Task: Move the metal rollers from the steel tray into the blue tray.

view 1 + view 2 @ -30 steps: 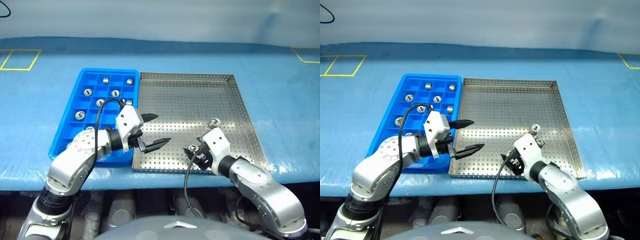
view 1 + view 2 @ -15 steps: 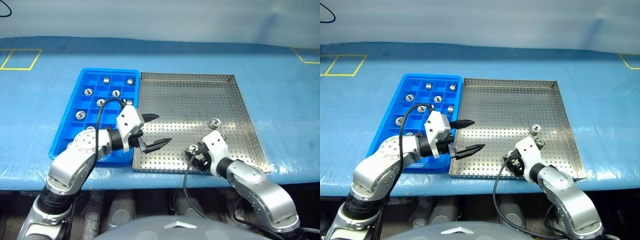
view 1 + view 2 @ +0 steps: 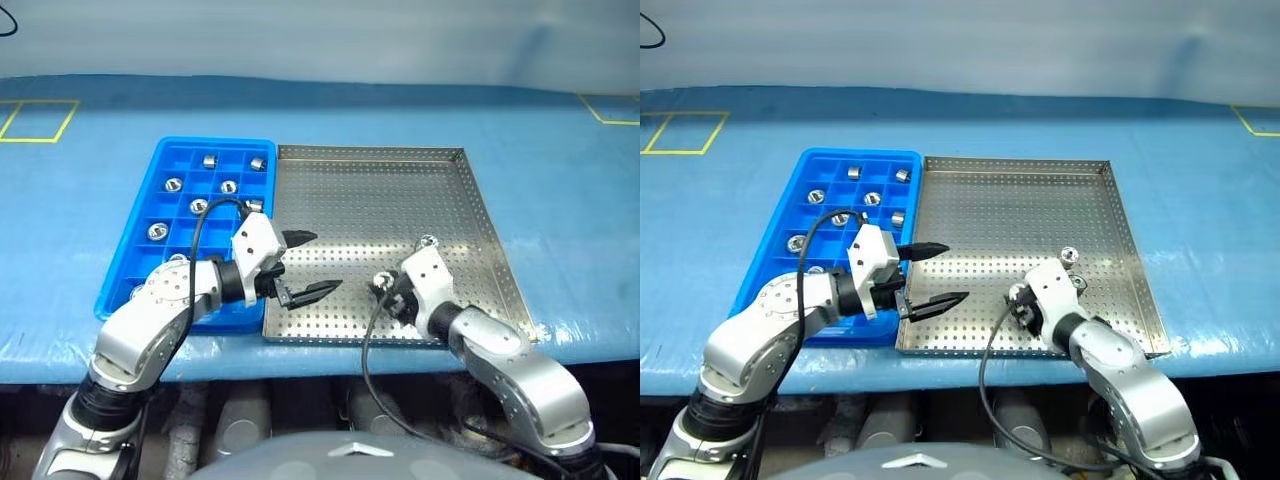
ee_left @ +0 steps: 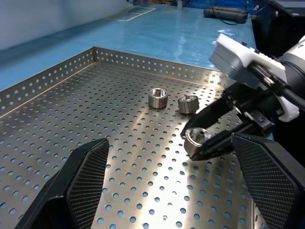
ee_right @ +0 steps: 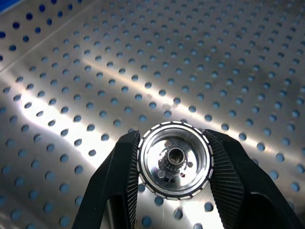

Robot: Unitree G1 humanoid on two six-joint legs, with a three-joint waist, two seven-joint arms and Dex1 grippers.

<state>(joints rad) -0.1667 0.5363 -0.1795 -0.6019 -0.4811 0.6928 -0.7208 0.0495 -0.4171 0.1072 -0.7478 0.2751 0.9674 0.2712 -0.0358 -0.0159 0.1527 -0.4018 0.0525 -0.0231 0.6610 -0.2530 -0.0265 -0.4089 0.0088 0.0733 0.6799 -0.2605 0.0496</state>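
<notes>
— Low in the middle of the head view, what is your right gripper (image 3: 384, 287) doing?

— My two black fingers (image 5: 125, 176) are pressed against opposite sides of one metal roller (image 5: 174, 160), so I have it pinched. It sits between the pads over the perforated floor of the steel tray (image 3: 370, 200).

— And the left gripper (image 3: 307, 265)?

— Spread wide, holding nothing. It hangs over the steel tray's left edge, just beside the blue tray (image 3: 150, 210), with its tips pointing toward my right gripper.

— Where are the other rollers?

— Two loose ones (image 4: 157, 98) lie side by side on the steel floor, just right of my right hand in the head view. More sit in the cells of the blue tray (image 3: 210, 160), left of centre of the frame, one to a cell.
</notes>
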